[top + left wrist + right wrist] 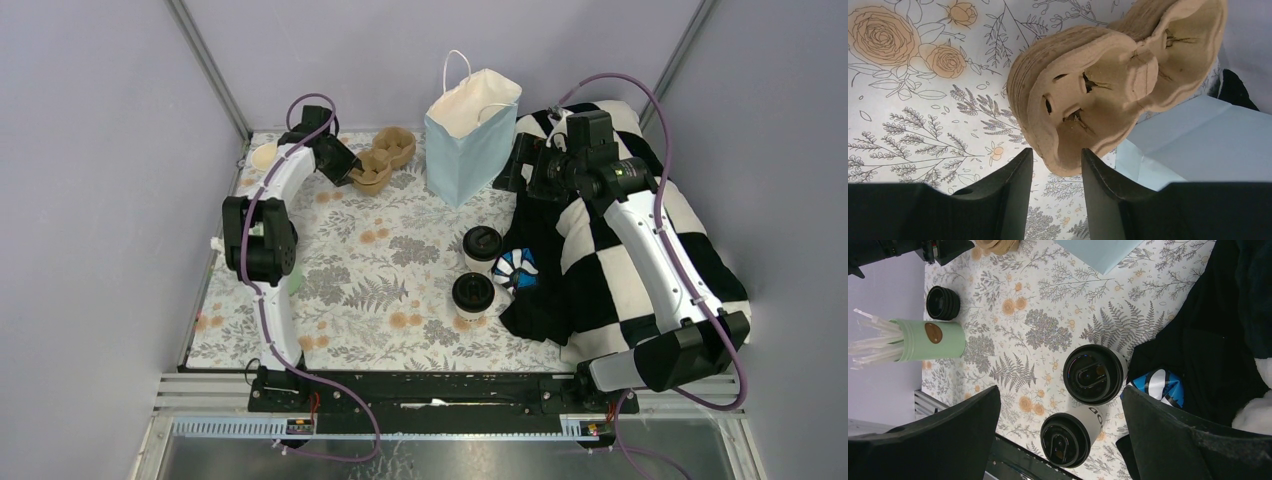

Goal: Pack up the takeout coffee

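The takeout coffee is two small white cups with black lids, one [482,245] behind the other [472,295], standing right of the table's middle. They appear again in the right wrist view [1094,374] [1068,440]. My right gripper [1060,390] hangs wide open high above them, near the light blue paper bag [470,130], holding nothing. At the back left, my left gripper [1055,155] straddles the near rim of a brown cardboard cup carrier [1088,95]. Its right finger [1098,185] is at the rim and the left one stands off it.
A black-and-white checked blanket [640,250] covers the table's right side, with a blue-and-white object [515,268] at its edge beside the cups. A mint-green cup of white sticks [930,340] and a stack of black lids [943,302] stand on the left. Cream cups [265,155] sit at the back left corner.
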You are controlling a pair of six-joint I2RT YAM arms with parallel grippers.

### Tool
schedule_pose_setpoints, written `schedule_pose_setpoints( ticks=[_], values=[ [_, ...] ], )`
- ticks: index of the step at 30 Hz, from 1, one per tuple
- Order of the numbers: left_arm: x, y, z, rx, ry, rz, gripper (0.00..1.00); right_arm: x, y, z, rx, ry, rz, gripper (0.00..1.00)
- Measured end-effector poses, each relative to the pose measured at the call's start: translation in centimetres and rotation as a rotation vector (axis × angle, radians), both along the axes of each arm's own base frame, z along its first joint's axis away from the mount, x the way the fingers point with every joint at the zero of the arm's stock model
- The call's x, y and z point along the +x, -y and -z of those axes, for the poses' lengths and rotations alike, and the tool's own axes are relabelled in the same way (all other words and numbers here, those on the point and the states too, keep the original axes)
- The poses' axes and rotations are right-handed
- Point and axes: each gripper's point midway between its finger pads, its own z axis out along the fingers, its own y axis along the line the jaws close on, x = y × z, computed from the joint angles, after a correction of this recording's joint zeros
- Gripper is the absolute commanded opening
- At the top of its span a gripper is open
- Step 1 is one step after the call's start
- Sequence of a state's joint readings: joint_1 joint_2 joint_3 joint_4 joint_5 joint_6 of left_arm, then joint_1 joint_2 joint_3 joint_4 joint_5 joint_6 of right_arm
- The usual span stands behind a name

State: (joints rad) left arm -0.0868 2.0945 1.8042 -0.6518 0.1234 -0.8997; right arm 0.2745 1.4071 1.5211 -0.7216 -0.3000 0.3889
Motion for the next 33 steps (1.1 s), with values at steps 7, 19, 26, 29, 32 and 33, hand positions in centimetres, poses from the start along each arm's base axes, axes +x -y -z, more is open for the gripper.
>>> schedule_pose_setpoints(
  ticks=[7, 19, 26, 29, 32, 33],
  values=[
    [0.4, -0.4, 0.6, -0.021, -0.002, -0.037, 0.41, 0.0, 0.0, 0.0, -0.004, 0.005, -0.005, 0.97],
    [1.1, -0.3, 1.4, -0.031, 0.003, -0.046, 0.27, 0.0, 0.0, 0.0, -0.007, 0.007, -0.008, 0.97],
    [1.3, -0.3, 1.3, -0.034, 0.009, -0.049, 0.09, 0.0, 0.0, 0.0, -0.011, 0.01, -0.013, 0.97],
    [1.5, -0.3, 1.2, -0.037, 0.02, -0.053, 0.02, 0.0, -0.1, 0.0, -0.011, 0.01, -0.016, 0.97],
    [1.6, -0.3, 1.2, -0.043, 0.02, -0.066, 0.0, -0.1, -0.1, 0.0, -0.011, 0.01, -0.018, 0.97],
    [1.6, -0.4, 1.2, -0.048, 0.021, -0.07, 0.0, -0.1, -0.2, 0.0, -0.012, 0.011, -0.019, 0.97]
  ],
)
